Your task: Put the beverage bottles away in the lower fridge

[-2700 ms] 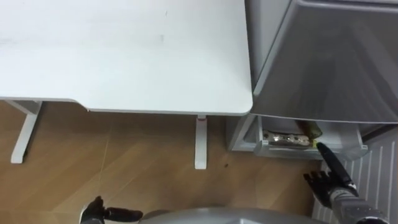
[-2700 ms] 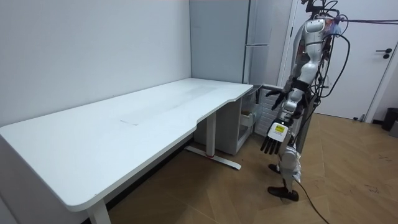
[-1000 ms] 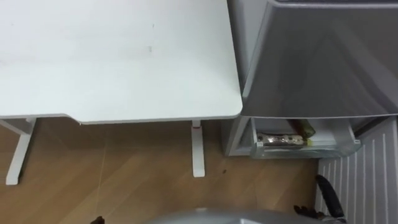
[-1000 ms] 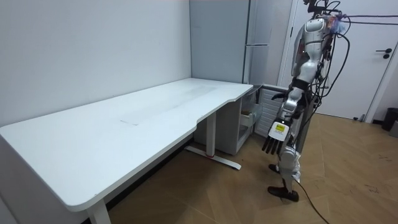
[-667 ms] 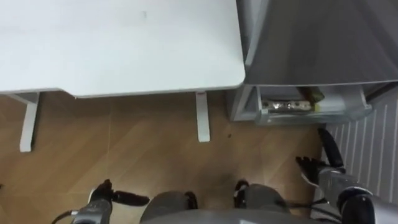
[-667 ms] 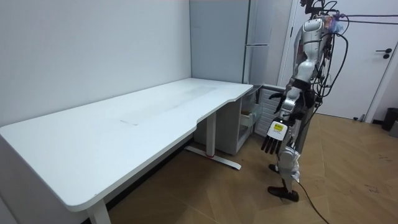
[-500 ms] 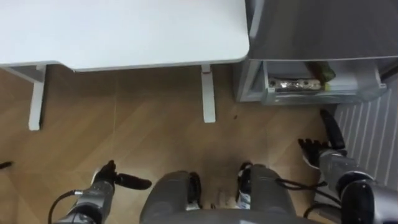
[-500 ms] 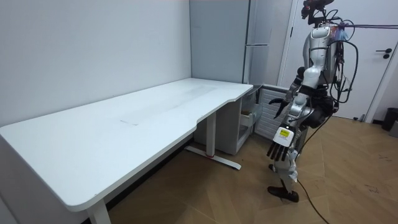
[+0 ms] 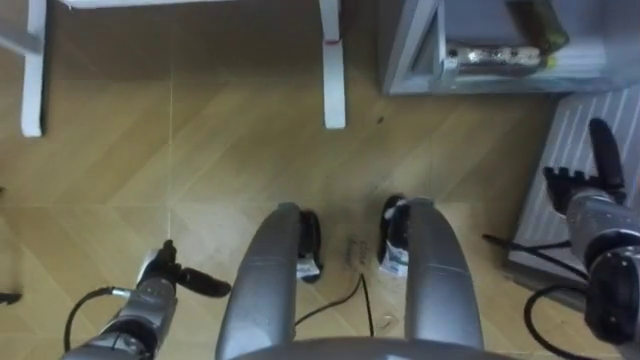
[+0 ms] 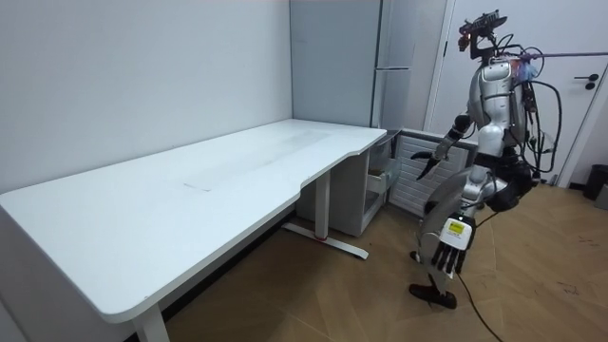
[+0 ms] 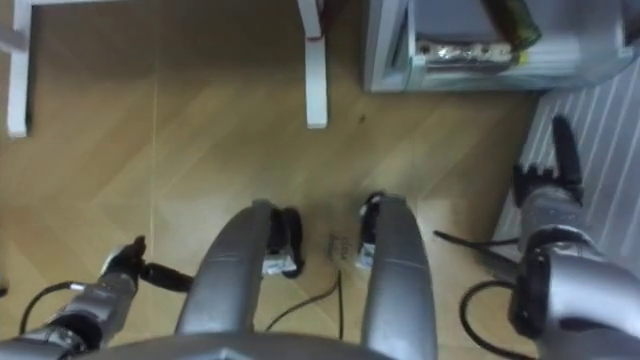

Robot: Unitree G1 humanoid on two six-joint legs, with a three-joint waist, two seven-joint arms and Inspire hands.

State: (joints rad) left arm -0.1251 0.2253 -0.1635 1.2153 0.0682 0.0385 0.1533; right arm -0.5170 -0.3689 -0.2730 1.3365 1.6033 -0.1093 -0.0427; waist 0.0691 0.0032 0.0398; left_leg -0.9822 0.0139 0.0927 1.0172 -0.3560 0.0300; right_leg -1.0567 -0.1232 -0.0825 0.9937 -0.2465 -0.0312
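A robot stands with bent knees before the open lower fridge, its left hand and right hand both empty with fingers straight; the drinks lie inside its compartment, so apparently only closing the door is left.

The lower fridge drawer is cut off by the eye views' top edge, and the items lying in it are too blurred to name.
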